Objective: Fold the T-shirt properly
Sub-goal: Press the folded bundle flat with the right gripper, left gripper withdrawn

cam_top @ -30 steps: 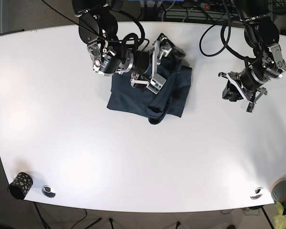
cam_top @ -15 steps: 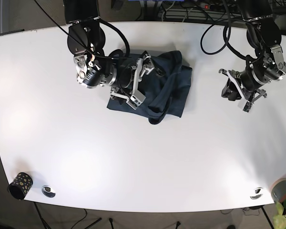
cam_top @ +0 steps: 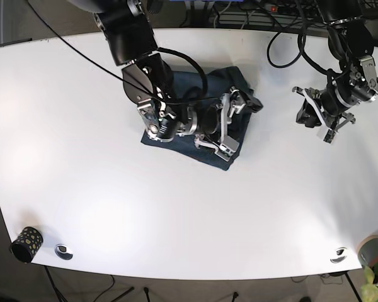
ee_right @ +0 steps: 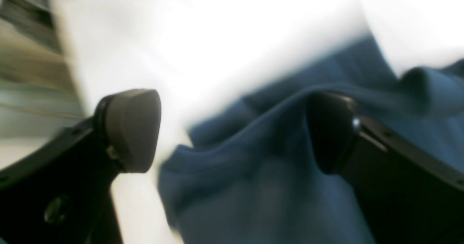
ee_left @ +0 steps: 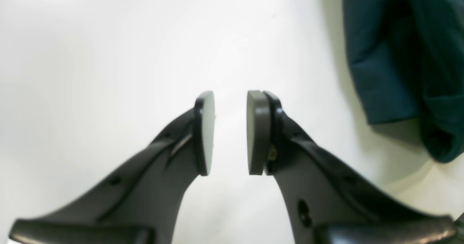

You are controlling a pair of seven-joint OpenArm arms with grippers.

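Note:
The dark blue T-shirt (cam_top: pixel 205 85) lies bunched in the upper middle of the white table (cam_top: pixel 176 207). My right gripper (cam_top: pixel 230 129) hovers over the shirt's right part, open wide; in the blurred right wrist view its fingers (ee_right: pixel 134 128) straddle a raised fold of the T-shirt (ee_right: pixel 272 186) without touching it. My left gripper (cam_top: pixel 305 117) is off to the right of the shirt, over bare table. In the left wrist view the left gripper (ee_left: pixel 230 99) has a narrow gap between its pads, nothing in it, and the T-shirt's edge (ee_left: pixel 380 55) lies at upper right.
A black dotted cup (cam_top: pixel 26 244) stands at the front left corner, with a small round fitting (cam_top: pixel 64 251) beside it. Another fitting (cam_top: pixel 339 255) and a grey pot (cam_top: pixel 373 250) with a plant are at front right. Cables hang along the back edge.
My right arm has swung from the shirt's left side across to its right side, and the cloth there is no more bunched than before. The left arm barely moved.

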